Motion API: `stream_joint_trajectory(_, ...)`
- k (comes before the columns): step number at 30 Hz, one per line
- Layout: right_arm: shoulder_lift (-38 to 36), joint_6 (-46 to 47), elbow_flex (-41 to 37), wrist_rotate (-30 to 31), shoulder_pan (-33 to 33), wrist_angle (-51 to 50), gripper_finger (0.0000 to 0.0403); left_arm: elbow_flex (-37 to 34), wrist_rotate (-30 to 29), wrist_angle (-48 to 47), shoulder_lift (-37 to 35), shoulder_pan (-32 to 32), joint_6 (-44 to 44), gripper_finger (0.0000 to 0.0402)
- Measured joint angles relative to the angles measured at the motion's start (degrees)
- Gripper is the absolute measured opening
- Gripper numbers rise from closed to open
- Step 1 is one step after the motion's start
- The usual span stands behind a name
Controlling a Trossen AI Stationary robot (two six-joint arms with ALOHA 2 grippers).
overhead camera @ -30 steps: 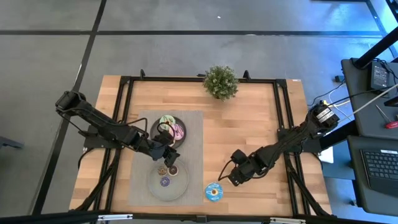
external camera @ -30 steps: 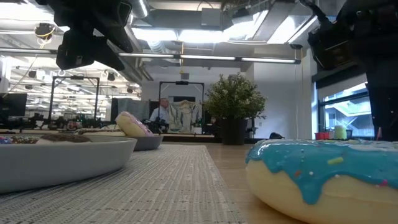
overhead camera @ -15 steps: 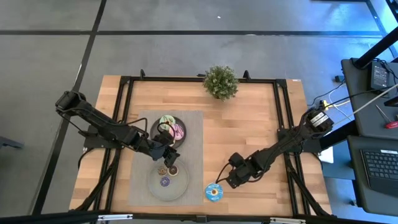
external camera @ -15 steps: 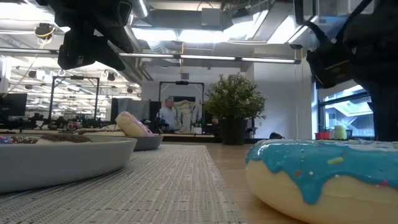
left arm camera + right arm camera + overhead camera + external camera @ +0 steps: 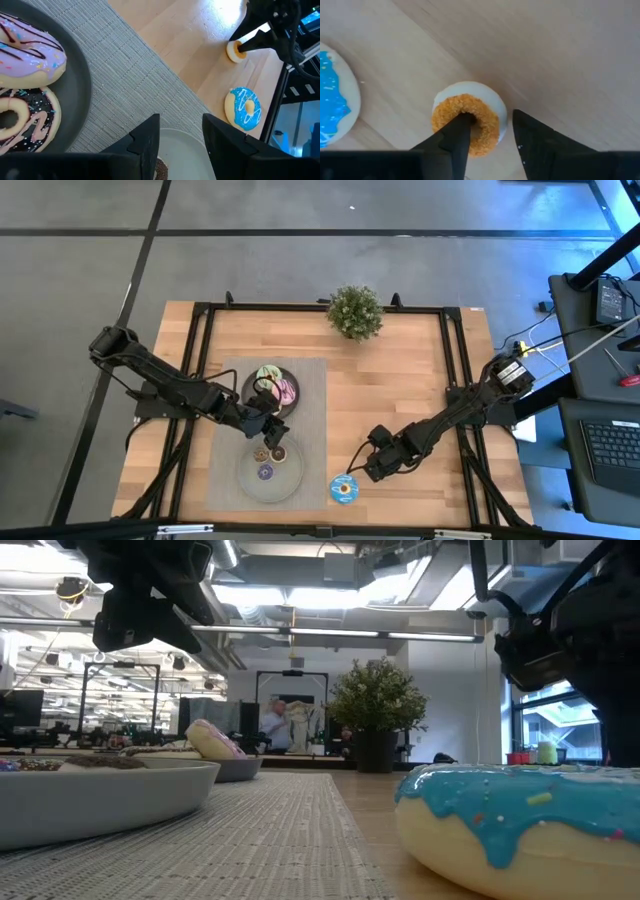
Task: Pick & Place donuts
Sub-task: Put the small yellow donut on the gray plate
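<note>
Right gripper (image 5: 487, 137): down at the counter (image 5: 400, 380) over the mini orange donut (image 5: 466, 116); jaws parted, one finger dipped into the donut's hole, the other just outside its rim.
Mini orange donut: flat on bare wood, just beside the blue donut (image 5: 343, 489), both off the mat (image 5: 225, 470) on its right side.
Blue donut: lies near the counter's front edge; in the low view it fills the right foreground (image 5: 520, 825).
Left gripper (image 5: 180, 142): hovers between the two plates, jaws open and holding nothing.
Dark plate (image 5: 250, 383): carries the green donut (image 5: 266, 373), the pink-striped donut (image 5: 287, 390) and the chocolate-white donut (image 5: 20, 117).
Grey plate (image 5: 283, 485): sits nearer the front of the mat, with the mini purple donut (image 5: 265, 472) and the mini dark brown donut (image 5: 279, 452) on it.
Potted plant (image 5: 354, 311): at the counter's far edge, well apart from the donuts.
Room behind: a person (image 5: 275, 727) stands in the distance.
</note>
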Motion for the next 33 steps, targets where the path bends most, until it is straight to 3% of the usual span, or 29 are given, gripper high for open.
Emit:
stream_joint_trajectory(6, -0.24, -0.16, 0.02, 0.28, 0.00, 0.14, 0.0099, 0.00, -0.14, 0.02, 0.00, 0.00, 0.00, 0.0143)
stream_joint_trajectory(15, -0.26, -2.10, 0.73, 0.51, -0.07, -0.64, 0.0031, -0.07, -6.50, 2.29, 0.00, 0.00, -3.48, 0.0143)
stream_joint_trajectory(23, -0.26, -7.27, 6.36, 5.03, -1.54, -5.00, 0.0024, -0.07, -9.98, 7.68, 0.00, 0.00, -4.48, 0.0143)
stream_joint_trajectory(28, -0.26, -15.93, 14.35, 11.52, -4.52, -10.56, 0.0025, -0.07, -15.31, 12.29, 0.00, 0.02, -9.14, 0.0143)
stream_joint_trajectory(33, -0.29, -26.43, 23.54, 16.32, -9.10, -12.59, 0.0026, -0.07, -16.48, 14.45, 0.00, 0.50, -11.04, 0.0143)
